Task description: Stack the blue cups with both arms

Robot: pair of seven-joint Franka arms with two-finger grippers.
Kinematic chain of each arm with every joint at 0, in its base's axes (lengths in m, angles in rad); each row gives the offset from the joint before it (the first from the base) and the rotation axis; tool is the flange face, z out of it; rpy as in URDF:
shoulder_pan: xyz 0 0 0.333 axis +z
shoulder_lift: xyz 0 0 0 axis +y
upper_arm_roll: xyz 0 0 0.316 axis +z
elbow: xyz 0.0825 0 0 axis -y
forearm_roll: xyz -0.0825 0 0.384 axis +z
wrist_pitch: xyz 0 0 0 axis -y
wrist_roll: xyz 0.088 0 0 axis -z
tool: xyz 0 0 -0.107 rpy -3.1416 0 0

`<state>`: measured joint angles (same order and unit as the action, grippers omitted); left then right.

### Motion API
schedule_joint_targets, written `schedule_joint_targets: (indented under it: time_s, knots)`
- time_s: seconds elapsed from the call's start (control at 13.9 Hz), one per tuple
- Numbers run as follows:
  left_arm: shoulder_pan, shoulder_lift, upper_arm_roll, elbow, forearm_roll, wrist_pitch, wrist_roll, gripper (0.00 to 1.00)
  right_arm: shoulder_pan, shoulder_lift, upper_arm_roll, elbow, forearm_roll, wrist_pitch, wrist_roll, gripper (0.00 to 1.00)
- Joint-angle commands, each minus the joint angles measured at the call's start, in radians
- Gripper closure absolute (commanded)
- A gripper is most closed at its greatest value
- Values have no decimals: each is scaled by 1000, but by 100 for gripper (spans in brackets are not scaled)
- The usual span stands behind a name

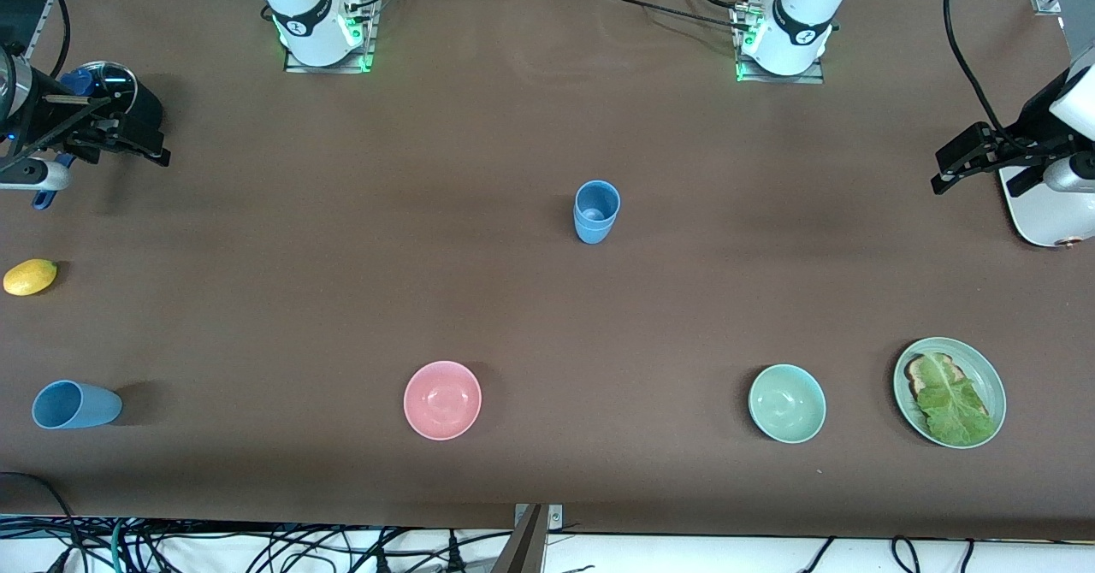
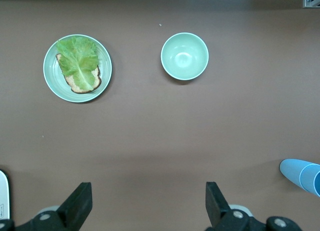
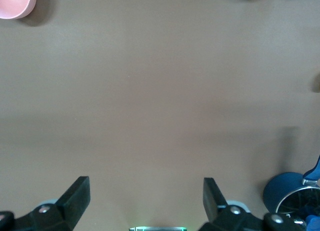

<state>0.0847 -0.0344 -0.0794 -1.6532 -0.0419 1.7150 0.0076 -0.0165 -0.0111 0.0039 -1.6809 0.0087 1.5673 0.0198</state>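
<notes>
The blue cups look like thin matte plastic tumblers, so I judge them light, fairly stiff at the rim but liable to flex or skid if pinched hard, and not fragile; the upright stack (image 1: 596, 211), which appears to be one cup nested in another, stands near the middle of the bench (image 1: 547, 316), farther from the front camera than the pink bowl (image 1: 442, 399) and the green bowl (image 1: 787, 403); the lone cup (image 1: 75, 405) lies on its side toward the right arm's end, mouth turned to that end of the bench, about level with the bowls; being tapered and smooth, it would likely roll or slip, so a hold across the wall close to the rim seems safest; the right gripper (image 1: 128, 147) hangs over its own end of the bench, jaws spread wide and empty; the left gripper (image 1: 967, 162) waits over its end, jaws likewise wide apart and holding nothing.
</notes>
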Motion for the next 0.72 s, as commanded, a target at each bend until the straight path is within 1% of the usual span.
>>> schedule_joint_targets:
  time_s: [0.0, 0.65]
  knots:
    - [-9, 13, 4, 32, 22, -15, 14, 0, 0, 7, 2, 20, 16, 0, 5, 0]
    - [-9, 22, 4, 32, 22, -21, 15, 0, -2, 8, 1, 18, 17, 0, 5, 0]
